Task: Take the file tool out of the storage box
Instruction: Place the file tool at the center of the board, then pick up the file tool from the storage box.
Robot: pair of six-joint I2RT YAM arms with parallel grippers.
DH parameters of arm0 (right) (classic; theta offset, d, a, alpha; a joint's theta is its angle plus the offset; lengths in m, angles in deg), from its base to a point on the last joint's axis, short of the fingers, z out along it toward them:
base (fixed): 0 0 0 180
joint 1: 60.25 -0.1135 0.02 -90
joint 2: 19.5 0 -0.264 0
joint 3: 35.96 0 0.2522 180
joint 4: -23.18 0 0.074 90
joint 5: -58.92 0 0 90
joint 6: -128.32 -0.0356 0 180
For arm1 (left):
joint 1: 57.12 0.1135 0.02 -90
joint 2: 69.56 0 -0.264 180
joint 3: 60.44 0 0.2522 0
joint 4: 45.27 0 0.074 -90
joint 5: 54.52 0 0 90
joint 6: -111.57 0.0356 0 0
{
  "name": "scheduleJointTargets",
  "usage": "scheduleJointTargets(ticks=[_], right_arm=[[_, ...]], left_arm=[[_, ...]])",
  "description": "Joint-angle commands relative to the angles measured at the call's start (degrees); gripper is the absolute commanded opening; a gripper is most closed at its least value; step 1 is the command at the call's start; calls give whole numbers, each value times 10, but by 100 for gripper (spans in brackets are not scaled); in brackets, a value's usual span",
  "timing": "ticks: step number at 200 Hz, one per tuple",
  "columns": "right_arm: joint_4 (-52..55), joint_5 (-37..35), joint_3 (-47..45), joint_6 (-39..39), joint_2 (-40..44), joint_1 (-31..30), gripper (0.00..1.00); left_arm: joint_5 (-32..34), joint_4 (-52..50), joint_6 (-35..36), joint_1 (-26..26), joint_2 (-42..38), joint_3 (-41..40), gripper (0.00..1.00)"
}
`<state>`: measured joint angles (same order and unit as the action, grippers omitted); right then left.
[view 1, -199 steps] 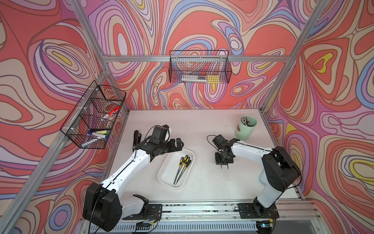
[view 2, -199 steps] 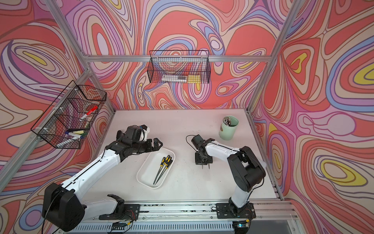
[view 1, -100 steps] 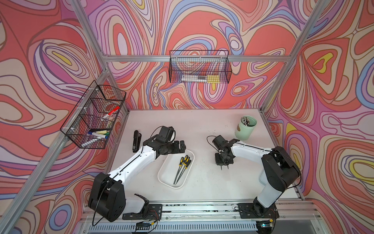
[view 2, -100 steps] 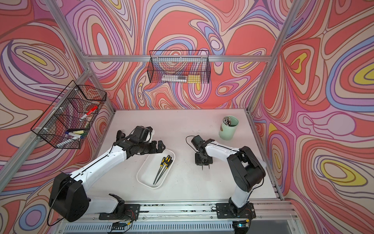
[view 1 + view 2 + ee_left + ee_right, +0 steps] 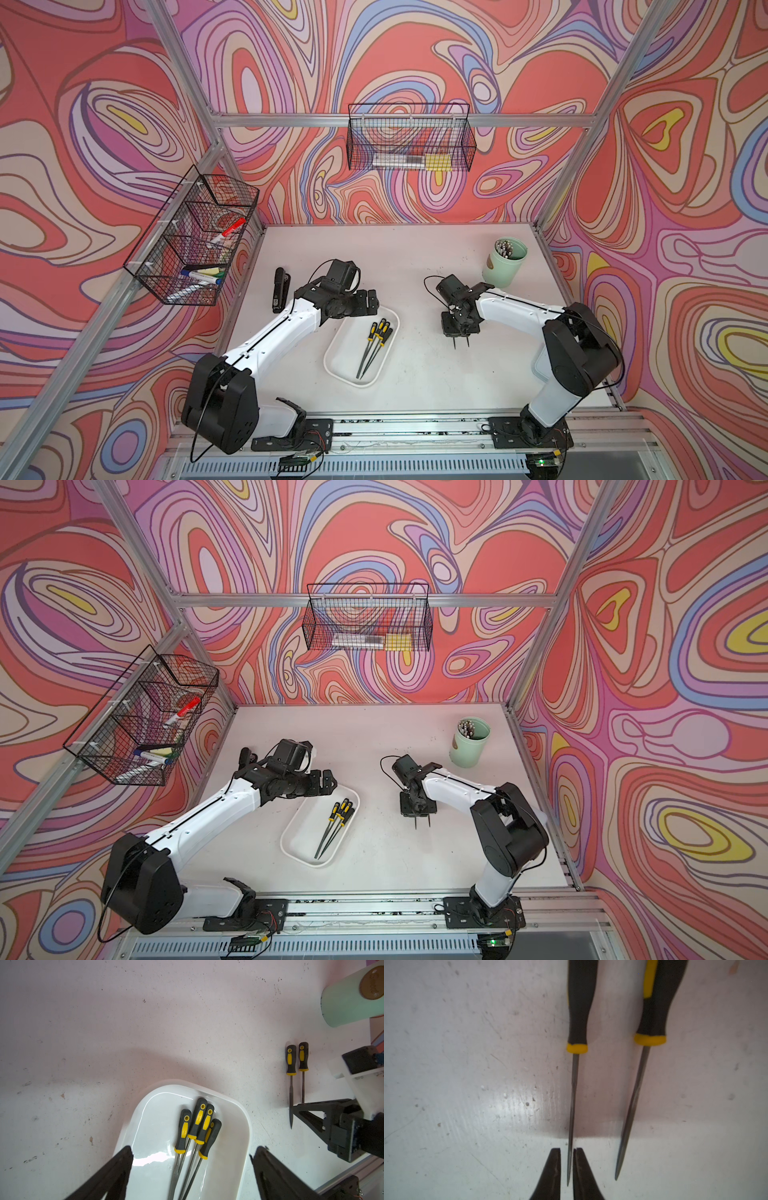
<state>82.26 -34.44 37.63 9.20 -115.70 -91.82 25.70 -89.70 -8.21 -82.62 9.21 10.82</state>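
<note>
The white storage box lies in the middle of the table, and several black-and-yellow file tools rest in it. Over its far end hovers my left gripper, open wide and holding nothing. Two more files lie side by side on the table to the right of the box. My right gripper is low over their blades. Its jaws stand a narrow gap apart, and one file's blade runs between them on the table.
A mint-green cup of pens stands at the back right. A black stapler lies at the left, behind my left arm. Wire baskets hang on the left wall and the back wall. A metal rail runs along the front edge.
My left gripper is still away from the stapler and over the box's far end. My right gripper stays in place, its jaws now slightly parted around the file blade.
</note>
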Motion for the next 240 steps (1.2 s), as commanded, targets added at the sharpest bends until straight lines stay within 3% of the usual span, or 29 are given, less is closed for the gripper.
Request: scheduleJointTargets(ticks=[1,45,75,117,191,240], right_arm=[[18,-15,18,8,24,-3,15],[8,4,28,25,51,-6,21],[-37,44,23,51,79,-12,33],[-81,83,14,68,113,-13,41],[-98,94,2,81,124,-13,38],[-109,97,-2,82,128,-13,37]], left_arm=[[12,-12,9,-8,20,15,92],[37,-18,13,-28,54,27,89],[55,-38,20,-49,94,47,83],[78,-43,19,-70,140,63,79],[112,-114,19,-89,190,104,56],[102,-125,23,-98,207,104,51]])
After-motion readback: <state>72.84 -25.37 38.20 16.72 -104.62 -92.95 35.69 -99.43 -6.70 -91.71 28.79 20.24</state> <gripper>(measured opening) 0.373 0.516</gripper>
